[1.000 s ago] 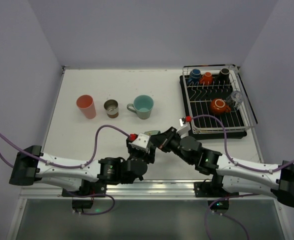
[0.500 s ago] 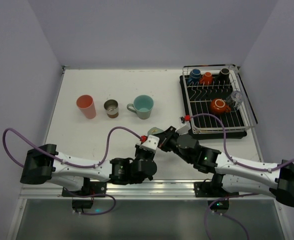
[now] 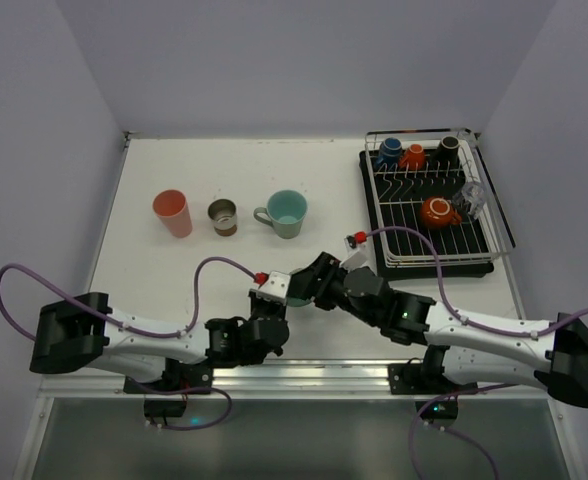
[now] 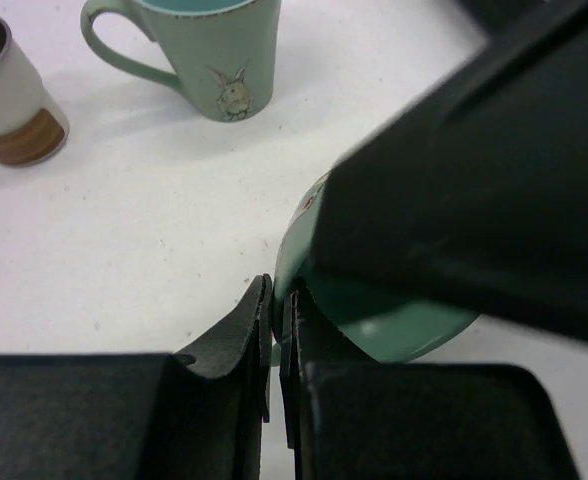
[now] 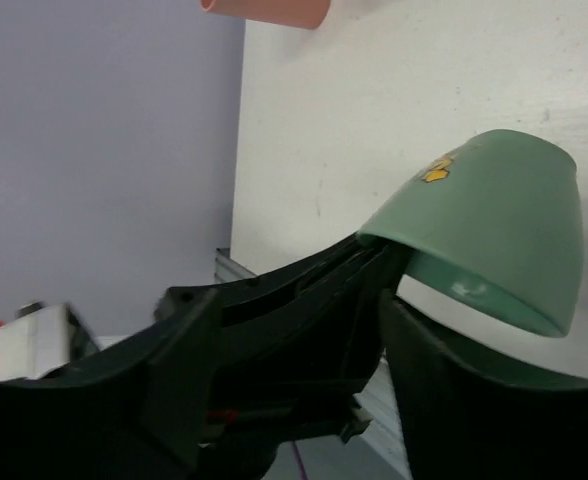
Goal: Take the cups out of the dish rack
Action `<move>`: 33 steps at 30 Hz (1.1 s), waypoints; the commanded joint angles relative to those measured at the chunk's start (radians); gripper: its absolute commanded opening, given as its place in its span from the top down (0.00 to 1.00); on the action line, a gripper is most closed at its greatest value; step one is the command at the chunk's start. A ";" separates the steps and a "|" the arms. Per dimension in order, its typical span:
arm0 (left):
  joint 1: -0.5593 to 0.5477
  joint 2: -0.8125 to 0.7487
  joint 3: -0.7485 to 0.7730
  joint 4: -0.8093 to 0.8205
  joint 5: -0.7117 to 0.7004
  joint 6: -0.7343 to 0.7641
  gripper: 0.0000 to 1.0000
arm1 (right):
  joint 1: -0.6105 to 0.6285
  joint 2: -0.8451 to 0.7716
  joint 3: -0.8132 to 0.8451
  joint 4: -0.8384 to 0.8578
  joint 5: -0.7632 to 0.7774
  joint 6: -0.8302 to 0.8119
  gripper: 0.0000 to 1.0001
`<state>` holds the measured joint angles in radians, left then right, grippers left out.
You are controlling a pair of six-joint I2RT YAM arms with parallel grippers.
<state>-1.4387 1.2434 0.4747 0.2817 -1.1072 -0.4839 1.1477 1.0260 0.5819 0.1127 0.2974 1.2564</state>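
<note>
The dish rack (image 3: 432,263) fills the table's (image 3: 174,160) far right corner; three cups (image 3: 412,157) line its far edge; two more (image 3: 439,210) sit toward its right side; left of the rack stand, left to right, a tumbler (image 3: 172,213), short cup (image 3: 222,217) and handled mug (image 3: 286,213); a small cup (image 4: 384,320) is near the middle of the near edge.

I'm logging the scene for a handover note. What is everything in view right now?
table: one, white, under everything
dish rack: one, silver wire on black tray, far right
blue cup, orange cup, black cup: one each, rack's back row
second orange cup: one, rack's middle
clear glass: one, rack's right side
tumbler: one, salmon-pink, table's left
short cup: one, white with brown base, right of tumbler
handled mug: one, teal, right of short cup
small cup: one, teal, near middle, between the grippers
left gripper: one, black, fingers shut on small cup's rim
right gripper: one, black, fingers apart around small cup's wall
</note>
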 commanded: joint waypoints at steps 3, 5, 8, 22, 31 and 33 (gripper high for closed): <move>0.041 -0.021 -0.034 0.037 -0.036 -0.191 1.00 | 0.001 -0.056 0.058 -0.093 0.086 -0.026 0.25; 0.055 -0.013 -0.039 0.030 -0.028 -0.206 1.00 | 0.001 -0.069 0.052 -0.110 0.106 -0.031 0.25; 0.105 -0.031 -0.030 -0.028 -0.014 -0.255 1.00 | 0.001 -0.093 0.071 -0.186 0.123 -0.064 0.23; 0.737 -0.400 0.151 -0.653 0.522 -0.397 1.00 | -0.006 -0.216 0.236 -0.728 0.166 -0.377 0.04; 1.231 -0.300 0.180 -0.750 0.927 -0.231 1.00 | -0.009 -0.219 0.236 -0.749 0.111 -0.460 0.05; 1.296 -0.276 0.192 -0.757 1.002 -0.213 1.00 | -0.009 -0.225 0.223 -0.746 0.102 -0.462 0.05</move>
<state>-0.2070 0.9459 0.6155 -0.4515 -0.3145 -0.7589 1.1431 0.8074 0.7902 -0.6140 0.4191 0.8375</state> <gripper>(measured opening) 0.094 0.954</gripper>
